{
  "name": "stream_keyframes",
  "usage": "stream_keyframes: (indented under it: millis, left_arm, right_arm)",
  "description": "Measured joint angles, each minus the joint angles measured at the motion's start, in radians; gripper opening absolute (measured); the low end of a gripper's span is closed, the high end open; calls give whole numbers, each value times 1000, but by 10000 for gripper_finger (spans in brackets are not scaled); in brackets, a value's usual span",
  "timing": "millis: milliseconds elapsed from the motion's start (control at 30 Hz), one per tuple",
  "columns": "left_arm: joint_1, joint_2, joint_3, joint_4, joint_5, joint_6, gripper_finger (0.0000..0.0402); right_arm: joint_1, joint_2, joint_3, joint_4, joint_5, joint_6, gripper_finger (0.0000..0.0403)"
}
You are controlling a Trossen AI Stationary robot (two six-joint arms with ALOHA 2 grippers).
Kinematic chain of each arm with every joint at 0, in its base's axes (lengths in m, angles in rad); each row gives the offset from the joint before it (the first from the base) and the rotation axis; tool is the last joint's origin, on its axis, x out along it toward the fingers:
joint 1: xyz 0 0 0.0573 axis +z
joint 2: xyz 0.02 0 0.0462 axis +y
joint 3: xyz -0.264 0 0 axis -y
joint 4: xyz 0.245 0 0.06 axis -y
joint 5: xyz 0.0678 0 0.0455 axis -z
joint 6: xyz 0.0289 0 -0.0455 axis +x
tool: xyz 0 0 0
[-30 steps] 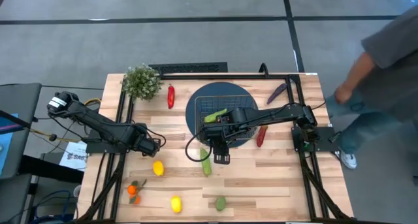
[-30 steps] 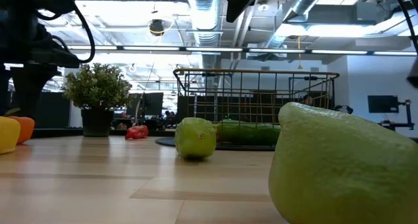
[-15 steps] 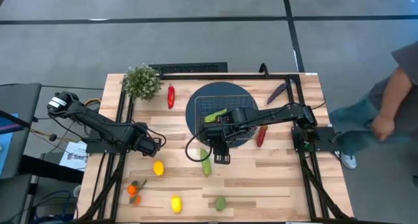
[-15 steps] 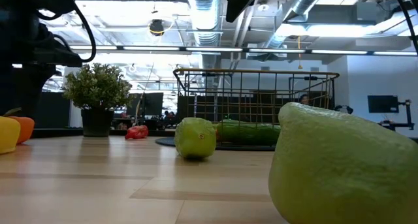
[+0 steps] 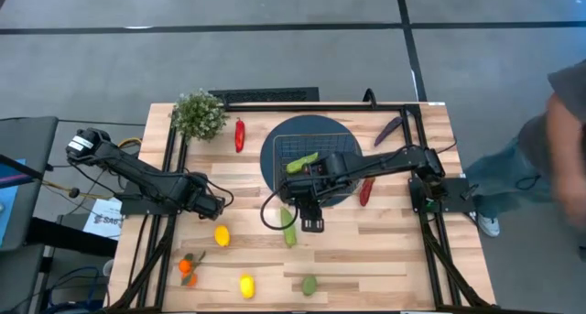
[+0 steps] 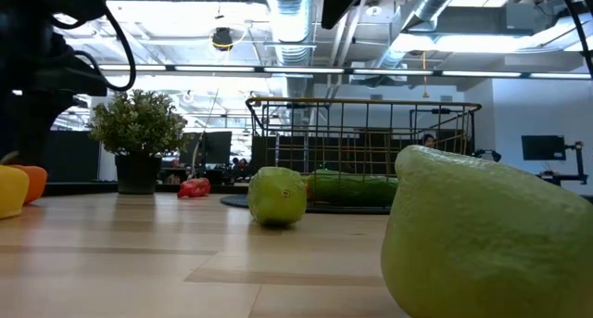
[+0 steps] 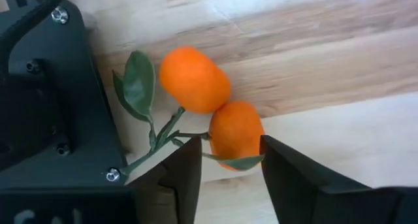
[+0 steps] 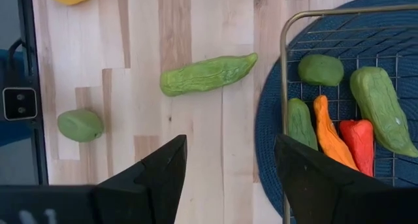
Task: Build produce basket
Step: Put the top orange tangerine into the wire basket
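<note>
The wire basket [image 5: 307, 149] stands on a round blue mat [image 8: 268, 119] and holds a lime [image 8: 320, 69], cucumbers [image 8: 382, 110], a carrot [image 8: 330, 136] and a red pepper [image 8: 359, 139]. My right gripper [image 5: 309, 222] hovers open above the table just near of the basket, over a loose cucumber [image 8: 206, 74]. My left gripper [image 5: 217, 204] points down at the left, fingers apart. Its wrist view shows two leafy oranges [image 7: 215, 113] on the table below its fingertips [image 7: 230, 152]. In the high view the oranges [image 5: 188, 266] lie nearer the front edge.
Loose on the table are two lemons [image 5: 222, 234] [image 5: 246, 285], a lime [image 5: 309, 284], red peppers [image 5: 240, 134] [image 5: 366, 190] and an eggplant [image 5: 387, 129]. A leafy plant [image 5: 199, 114] stands far left. Black frame rails [image 5: 168, 241] run along both sides. A person [image 5: 549, 158] is right of the table.
Neither arm has visibly shifted and the produce lies as before. The person beyond the table's right edge has moved farther right, away from the table.
</note>
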Motion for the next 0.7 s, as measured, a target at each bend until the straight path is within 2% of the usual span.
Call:
stream_keyframes:
  millis: [267, 700]
  left_arm:
    - [0, 6, 0, 0, -9, -13, 201]
    - [0, 165, 0, 48, 44, 19, 205]
  right_arm:
    - [28, 0, 0, 1, 0, -8, 249]
    - [37, 0, 0, 4, 0, -5, 249]
